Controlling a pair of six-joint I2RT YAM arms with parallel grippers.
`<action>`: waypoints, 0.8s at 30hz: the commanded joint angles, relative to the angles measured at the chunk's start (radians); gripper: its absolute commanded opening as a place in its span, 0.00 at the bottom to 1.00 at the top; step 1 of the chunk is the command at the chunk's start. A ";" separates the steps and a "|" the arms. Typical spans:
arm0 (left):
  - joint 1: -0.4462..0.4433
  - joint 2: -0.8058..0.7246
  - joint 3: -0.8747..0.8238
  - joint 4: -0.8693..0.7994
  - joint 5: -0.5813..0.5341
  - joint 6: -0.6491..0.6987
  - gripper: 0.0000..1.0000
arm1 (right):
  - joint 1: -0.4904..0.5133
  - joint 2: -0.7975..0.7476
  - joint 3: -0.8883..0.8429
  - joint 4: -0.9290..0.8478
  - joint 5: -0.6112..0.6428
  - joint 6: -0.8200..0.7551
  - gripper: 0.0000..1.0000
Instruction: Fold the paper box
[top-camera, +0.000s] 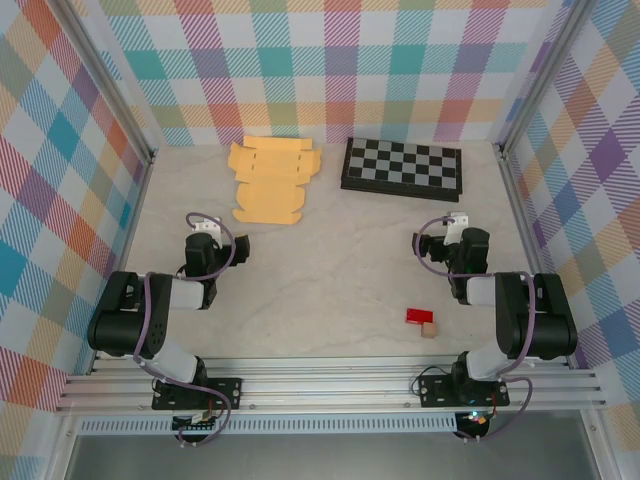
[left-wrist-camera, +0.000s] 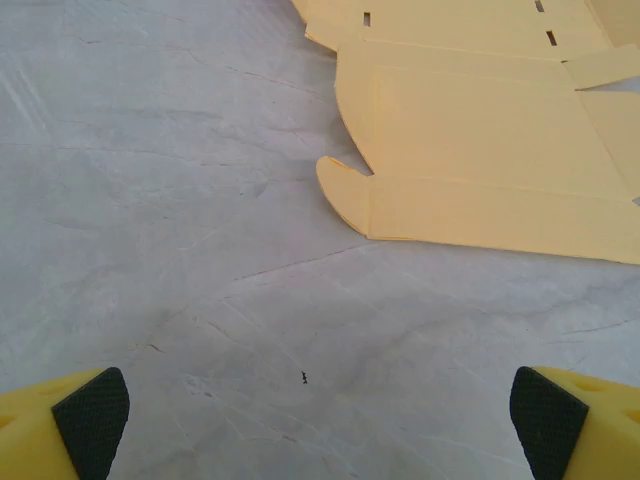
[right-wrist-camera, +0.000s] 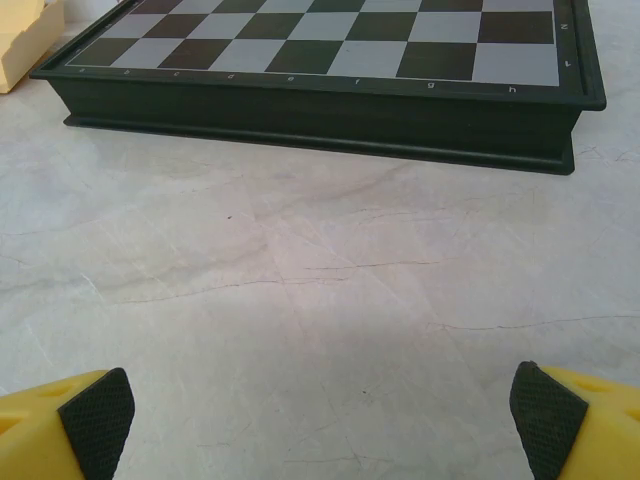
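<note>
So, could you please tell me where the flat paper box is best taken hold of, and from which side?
The paper box lies flat and unfolded on the table, so I'd pinch its near flap edge-on, low, from the near side with the open left claw, which faces it. The rounded tab there gives a free corner to start on.

Flat paper box (left-wrist-camera: 480, 150) sheet on a grey-veined table (left-wrist-camera: 200, 250), left pincer (left-wrist-camera: 320, 425) spread wide.
Item: yellow-orange die-cut cardboard, unfolded, lying flat at upper right and running off the top and right edges; rounded flaps (left-wrist-camera: 345, 190) toward the left, small slots (left-wrist-camera: 367, 19) near the top. Pincer: black textured pads (left-wrist-camera: 92, 415) at the bottom corners, well apart from the sheet, bare table between them.
</note>
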 joint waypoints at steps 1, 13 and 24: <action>0.010 -0.001 0.022 0.000 0.009 0.015 1.00 | 0.005 0.002 0.016 0.024 -0.002 0.012 1.00; 0.019 0.000 0.024 -0.001 0.020 0.009 1.00 | 0.005 0.002 0.017 0.021 0.009 0.018 1.00; -0.031 -0.151 0.124 -0.324 -0.193 -0.042 1.00 | 0.028 -0.051 0.102 -0.187 0.079 0.013 1.00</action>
